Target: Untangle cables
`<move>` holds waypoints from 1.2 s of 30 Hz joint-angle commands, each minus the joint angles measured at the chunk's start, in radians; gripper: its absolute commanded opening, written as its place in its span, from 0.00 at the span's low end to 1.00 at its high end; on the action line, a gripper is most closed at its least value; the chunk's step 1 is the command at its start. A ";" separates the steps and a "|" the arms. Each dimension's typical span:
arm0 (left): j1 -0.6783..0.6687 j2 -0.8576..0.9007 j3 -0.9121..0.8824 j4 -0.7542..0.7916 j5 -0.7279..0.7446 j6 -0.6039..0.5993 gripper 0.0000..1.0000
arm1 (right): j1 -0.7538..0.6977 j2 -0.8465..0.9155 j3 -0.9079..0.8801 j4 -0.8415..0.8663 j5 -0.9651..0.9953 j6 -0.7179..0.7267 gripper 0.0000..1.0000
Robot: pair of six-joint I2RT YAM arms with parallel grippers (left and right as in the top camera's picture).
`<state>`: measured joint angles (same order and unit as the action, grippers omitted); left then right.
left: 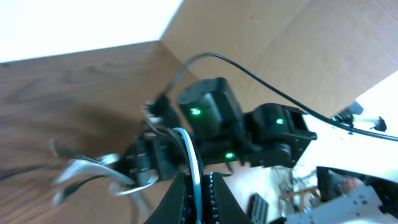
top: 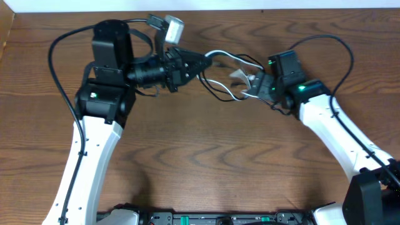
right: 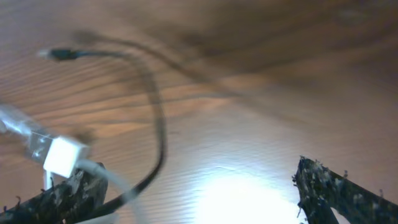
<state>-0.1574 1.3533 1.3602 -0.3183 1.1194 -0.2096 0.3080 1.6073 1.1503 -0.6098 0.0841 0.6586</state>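
Observation:
The white cable (top: pixel 232 56) arcs between the two grippers over the wooden table, and the thin black cable (top: pixel 215 87) loops beneath it. My left gripper (top: pixel 204 62) is shut on the white cable, which runs up between its jaws in the left wrist view (left: pixel 195 163). My right gripper (top: pixel 249 85) is wide open above the table. In the right wrist view (right: pixel 193 183) the black and white cables pass between the fingers, near the left one. The black cable (right: pixel 157 127) curves past the left finger, with its plug end at the far left. A white plug (right: pixel 62 155) sits beside the left finger.
The right arm's black wrist housing with green lights (left: pixel 214 118) fills the middle of the left wrist view, close to the left gripper. Thick black robot wires (top: pixel 56 56) loop beside each arm. A pale wall edge (top: pixel 200 5) runs along the back of the table.

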 commanded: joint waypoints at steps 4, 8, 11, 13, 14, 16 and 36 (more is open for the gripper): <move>0.134 -0.013 0.018 0.006 0.014 0.010 0.07 | -0.138 0.000 -0.003 -0.115 0.126 -0.053 0.92; 0.167 -0.013 0.018 -0.003 0.014 0.018 0.07 | -0.201 0.000 -0.003 -0.162 0.126 -0.105 0.91; 0.183 -0.013 0.018 -0.022 0.013 0.037 0.07 | -0.238 0.000 -0.003 -0.191 0.127 -0.126 0.91; 0.186 -0.013 0.018 -0.037 0.013 0.056 0.07 | -0.261 -0.001 -0.003 -0.199 0.127 -0.157 0.90; 0.186 -0.013 0.018 -0.046 0.013 0.069 0.07 | -0.273 -0.001 -0.003 -0.200 0.126 -0.163 0.90; 0.186 -0.012 0.018 -0.071 0.003 0.082 0.07 | -0.301 -0.001 -0.003 -0.196 0.101 -0.204 0.90; -0.198 0.135 0.016 -0.291 -0.441 0.195 0.43 | -0.490 -0.088 0.083 -0.281 -0.562 -0.571 0.99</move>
<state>-0.2867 1.4506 1.3602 -0.6048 0.8433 -0.0273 -0.1764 1.5845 1.2034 -0.8867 -0.3882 0.1410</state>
